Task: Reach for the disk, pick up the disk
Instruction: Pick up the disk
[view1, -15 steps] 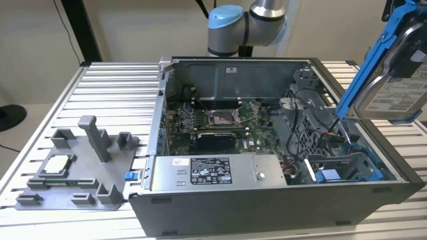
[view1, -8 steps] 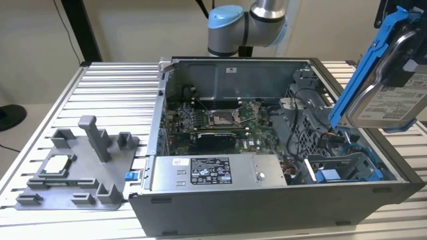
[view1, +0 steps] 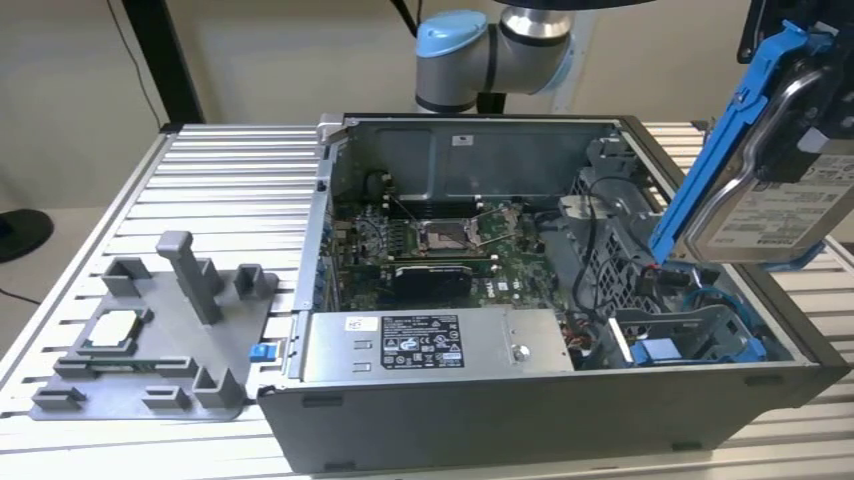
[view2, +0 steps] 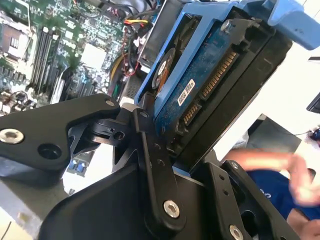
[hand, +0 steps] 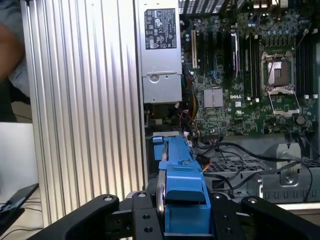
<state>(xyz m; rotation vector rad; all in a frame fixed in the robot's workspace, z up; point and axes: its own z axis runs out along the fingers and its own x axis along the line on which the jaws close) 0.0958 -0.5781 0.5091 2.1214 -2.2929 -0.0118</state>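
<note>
Already gripper (hand: 182, 212) clamped tight on disk (view1: 774, 200), held w/ long axis near upright, well above open PC case (view1: 534, 410).

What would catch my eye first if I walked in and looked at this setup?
Probably the disk, silver in a bright blue frame, clamped by the gripper and held high above the open computer case at the exterior view's right. Next, the bare motherboard inside the case, and the grey holder on the table beside it.

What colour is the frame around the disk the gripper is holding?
Bright blue; the frame around the disk shows best in the exterior view.
</note>
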